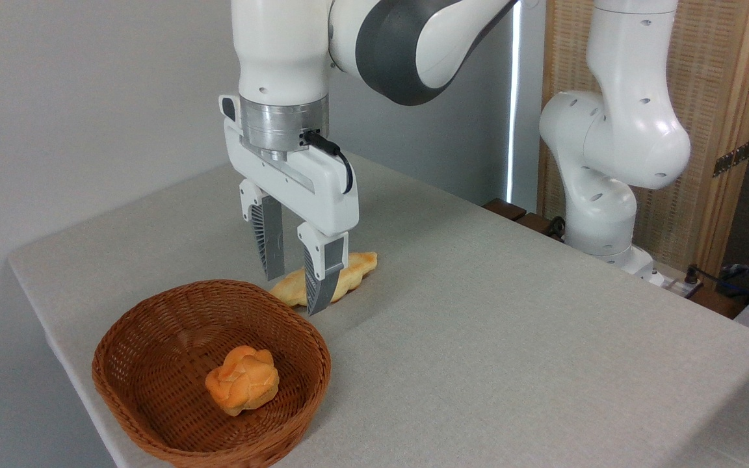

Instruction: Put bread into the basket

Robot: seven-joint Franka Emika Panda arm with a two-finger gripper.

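End effector (296,286) spread, hovering above bread (352,273) at basket's (153,325) 1 o'clock; looks light, squashable — pinch mid-loaf gently.

- The room is evenly bright; soft light falls from above and leaves the desk (511,338) pale grey with no hard glare.
- A thin vertical strip of daylight (512,104) burns white, overexposed, between the grey wall and the wooden screen.
- Shadows are faint: a soft, blurred one lies under the tool (296,286), and the desk's near right corner darkens.
- The inside of the basket (153,364) is shaded on its near wall.
- Glossy white arm (615,130) casings carry mild highlights.
- Focus is sharp across the middle; the far right edge looks slightly soft and dim.
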